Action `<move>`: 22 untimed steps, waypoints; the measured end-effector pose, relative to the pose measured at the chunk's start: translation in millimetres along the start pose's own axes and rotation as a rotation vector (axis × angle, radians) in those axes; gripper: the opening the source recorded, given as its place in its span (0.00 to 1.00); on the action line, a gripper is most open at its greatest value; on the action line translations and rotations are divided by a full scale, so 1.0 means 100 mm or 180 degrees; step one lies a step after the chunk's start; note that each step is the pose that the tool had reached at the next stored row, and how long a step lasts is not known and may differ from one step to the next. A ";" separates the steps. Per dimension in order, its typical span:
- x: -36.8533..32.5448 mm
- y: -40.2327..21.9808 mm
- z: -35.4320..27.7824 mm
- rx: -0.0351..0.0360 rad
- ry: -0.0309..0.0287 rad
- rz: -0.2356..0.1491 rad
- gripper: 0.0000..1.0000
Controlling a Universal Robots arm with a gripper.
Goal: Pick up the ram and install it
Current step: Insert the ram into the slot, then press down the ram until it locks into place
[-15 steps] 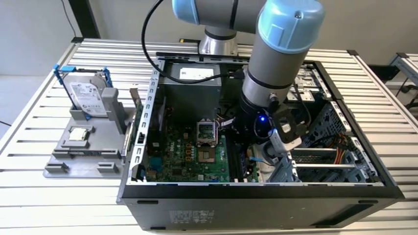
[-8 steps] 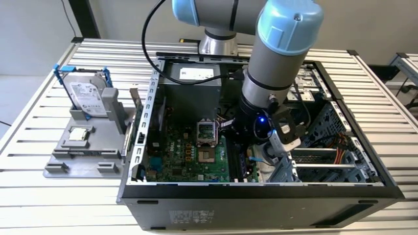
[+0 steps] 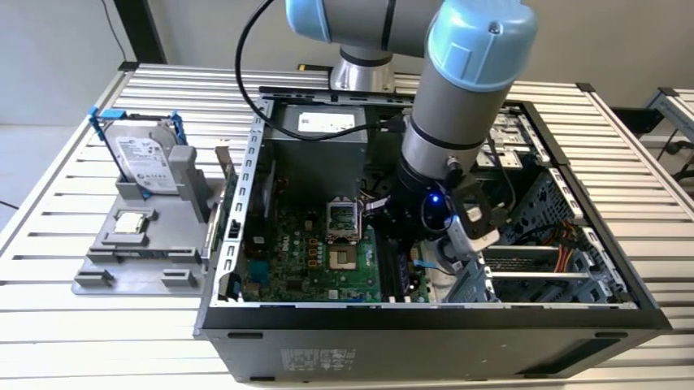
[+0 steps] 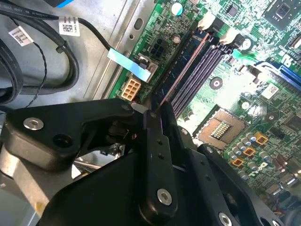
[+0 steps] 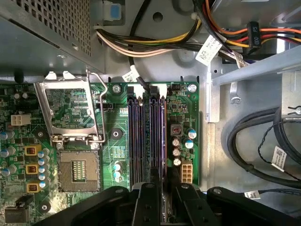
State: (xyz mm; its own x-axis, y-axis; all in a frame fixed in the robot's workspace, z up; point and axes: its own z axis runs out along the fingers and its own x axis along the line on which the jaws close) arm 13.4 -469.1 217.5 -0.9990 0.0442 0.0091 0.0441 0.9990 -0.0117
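While case (image 3: 607, 305) (open) holds ram (image 5: 163, 141).

Matt black plastic gripper (image 4: 153, 122) links with bright metal screws; glossy green circuit board (image 5: 113, 141); dull grey sheet-metal case (image 3: 434, 321); ribbed brushed-metal table (image 3: 65, 325); smooth grey and pale blue arm (image 3: 461, 89); matt grey plastic stand (image 3: 141, 244).

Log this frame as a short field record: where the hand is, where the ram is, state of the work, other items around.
hand: down inside the open computer case, above the memory slots
ram: thin strip standing on edge along a slot, its near end between the fingers
grip: open around the ram
work state: ram at the slot; whether fully seated cannot be told
processor socket: open, beside the slots
outside case: hard drive upright in a grey stand, at the exterior view's left
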 end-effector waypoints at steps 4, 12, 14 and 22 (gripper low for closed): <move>0.002 -0.002 -0.183 0.0001 0.0000 0.0000 1.00; 0.003 -0.005 -0.384 -0.0001 0.0001 0.0000 1.00; 0.003 -0.005 -0.399 -0.0001 0.0001 0.0000 0.00; 0.004 -0.006 -0.456 -0.0001 0.0001 0.0000 0.00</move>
State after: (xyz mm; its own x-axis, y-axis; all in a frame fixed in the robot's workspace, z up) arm 13.4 -469.1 263.1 -0.9990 0.0442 0.0094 0.0441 0.9990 -0.0115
